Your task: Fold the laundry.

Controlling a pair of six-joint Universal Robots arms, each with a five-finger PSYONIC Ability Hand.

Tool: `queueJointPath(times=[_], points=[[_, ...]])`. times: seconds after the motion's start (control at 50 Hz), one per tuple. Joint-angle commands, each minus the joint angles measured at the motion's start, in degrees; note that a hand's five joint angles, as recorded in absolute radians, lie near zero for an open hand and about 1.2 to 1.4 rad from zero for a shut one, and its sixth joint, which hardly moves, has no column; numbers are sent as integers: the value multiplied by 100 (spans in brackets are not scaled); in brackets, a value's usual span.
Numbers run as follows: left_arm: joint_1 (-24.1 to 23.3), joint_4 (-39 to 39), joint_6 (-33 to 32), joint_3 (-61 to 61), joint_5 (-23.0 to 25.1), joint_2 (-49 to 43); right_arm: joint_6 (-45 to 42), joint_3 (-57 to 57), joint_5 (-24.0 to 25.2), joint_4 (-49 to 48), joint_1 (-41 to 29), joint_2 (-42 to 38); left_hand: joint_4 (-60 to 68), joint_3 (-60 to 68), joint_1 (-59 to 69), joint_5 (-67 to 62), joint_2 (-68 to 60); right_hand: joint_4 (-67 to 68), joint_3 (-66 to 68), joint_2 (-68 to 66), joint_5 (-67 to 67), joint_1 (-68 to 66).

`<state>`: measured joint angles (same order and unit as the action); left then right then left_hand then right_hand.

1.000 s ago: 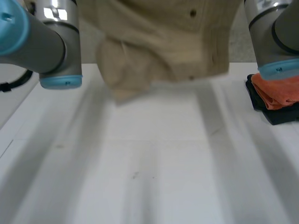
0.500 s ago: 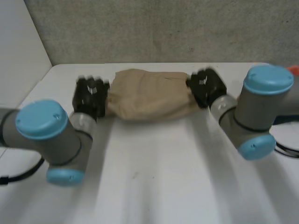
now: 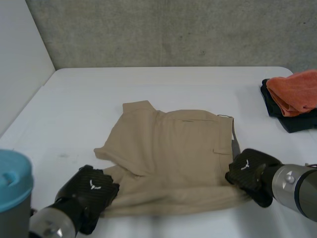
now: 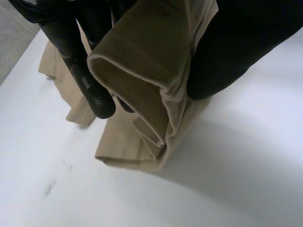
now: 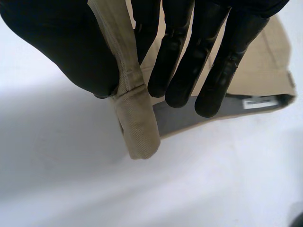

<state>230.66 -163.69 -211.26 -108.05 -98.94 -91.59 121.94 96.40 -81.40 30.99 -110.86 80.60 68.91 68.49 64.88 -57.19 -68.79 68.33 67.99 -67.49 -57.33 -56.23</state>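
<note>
On the white table (image 3: pixel 89 99), toward its near edge, a tan cotton garment with a fine ribbed weave (image 3: pixel 173 153) lies spread and mostly flat, folded over itself, with a small flap turned out at its far left corner. Its waistband runs along the right side, where a grey inner lining shows.

The robot's black left hand (image 3: pixel 91 191) is at the garment's near left corner. From the left wrist camera, this hand (image 4: pixel 232 52) has its fingers (image 4: pixel 90 90) and thumb closed together on a thick rolled fold of the tan cloth (image 4: pixel 151 61), lifted a little off the table.

The black right hand (image 3: pixel 250 171) is at the near right corner, by the waistband. From the right wrist camera, this hand (image 5: pixel 180 52) pinches a narrow stitched edge of the cloth (image 5: pixel 130 94) between thumb and nearly straight fingers. Beyond the fingertips lie the grey lining and a small white label (image 5: pixel 258 101).

Bare table lies beyond the garment up to the grey concrete wall (image 3: pixel 173 29), and also to its left. At the far right edge, well apart from the garment, a folded orange cloth (image 3: pixel 297 91) rests on a folded black one (image 3: pixel 292 121).
</note>
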Motion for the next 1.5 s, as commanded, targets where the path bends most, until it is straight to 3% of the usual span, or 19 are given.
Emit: queueJointPath(times=[0.02, 0.12, 0.2, 0.42, 0.44, 0.48, 0.5, 0.54, 0.56, 0.62, 0.78, 0.84, 0.94, 1.06, 1.18, 1.46, 1.5], points=[[278, -1278, 15, 977, -29, -1254, 426, -630, -51, -1392, -14, -939, 1109, 1151, 1512, -1281, -1121, 1167, 1201, -1251, -1267, -2377], [533, -2770, -46, 1942, -55, -2351, 804, -1490, -499, -1946, -67, -1695, 1109, 1151, 1512, -1281, -1121, 1167, 1201, -1251, -1267, -2377], [551, -3396, -82, 2786, -73, -3247, 823, -2193, -684, -2411, -119, -2353, 1109, 1151, 1512, -1281, -1121, 1167, 1201, -1251, -1267, -2377], [709, -3784, -485, 4932, -29, -5068, 787, -4331, -878, -3116, -269, -3998, 1109, 1151, 1512, -1281, -1121, 1167, 1201, -1251, -1267, -2377], [709, -3828, -564, 5021, -20, -5210, 787, -4593, -921, -3142, -313, -4234, 1109, 1151, 1512, -1281, -1121, 407, 441, -490, -507, -1617], [709, -3933, -670, 5057, -11, -5325, 813, -4788, -991, -3143, -322, -4394, -2519, -2477, -2115, 2346, 2506, -3552, -3519, 3469, 3452, 2343], [709, -4108, -740, 5048, -20, -5386, 814, -4972, -1122, -3143, -339, -4534, -5891, -5849, -5488, 5719, 5879, -5833, -5799, 5749, 5733, 4623], [709, -4355, -828, 5022, -37, -5387, 840, -5105, -1246, -3160, -366, -4562, -5300, -5258, -4896, 5127, 5287, -5833, -5799, 5749, 5733, 4623], [700, -4495, -864, 4987, -64, -5369, 866, -5149, -1316, -3186, -383, -4527, -5891, -5849, -5488, 5719, 5879, -5833, -5799, 5749, 5733, 4623], [656, -4944, -1013, 4776, -178, -5168, 998, -5123, -1413, -3318, -383, -4343, -5891, -5849, -5488, 5719, 5879, -5833, -5799, 5749, 5733, 4623], [603, -5191, -978, 3687, -740, -4052, 2359, -3859, -1352, -3433, -296, -2709, -5891, -5849, -5488, 5719, 5879, -5833, -5799, 5749, 5733, 4623], [595, -5147, -934, 3081, -767, -3490, 2685, -3165, -1203, -3214, -190, -2172, -5891, -5849, -5488, 5719, 5879, -5833, -5799, 5749, 5733, 4623], [586, -5050, -409, 1948, -680, -2568, 2931, -1971, -467, -2371, 257, -1706, -5891, -5849, -5488, 5719, 5879, -5833, -5799, 5749, 5733, 4623], [586, -4840, 541, 1304, -302, -2135, 3301, -1072, 80, -2210, 504, -1644, -5891, -5849, -5488, 5719, 5879, -5742, -5709, 5659, 5642, 4533], [612, -4532, 1192, 1181, -64, -2091, 3319, -527, 177, -3079, 619, -1722, -5891, -5849, -5488, 5719, 5879, -4885, -4851, 4801, 4785, 3675], [656, -4488, 1272, 1190, -55, -2135, 3283, -553, 116, -3960, 548, -2329, -5891, -5849, -5488, 5719, 5879, -3184, -3151, 3101, 3084, 1975], [656, -4479, 1281, 1181, -55, -2143, 3275, -588, 107, -4056, 548, -2408, -5891, -5849, -5488, 5719, 5879, -2364, -2330, 2281, 2264, 1154]])
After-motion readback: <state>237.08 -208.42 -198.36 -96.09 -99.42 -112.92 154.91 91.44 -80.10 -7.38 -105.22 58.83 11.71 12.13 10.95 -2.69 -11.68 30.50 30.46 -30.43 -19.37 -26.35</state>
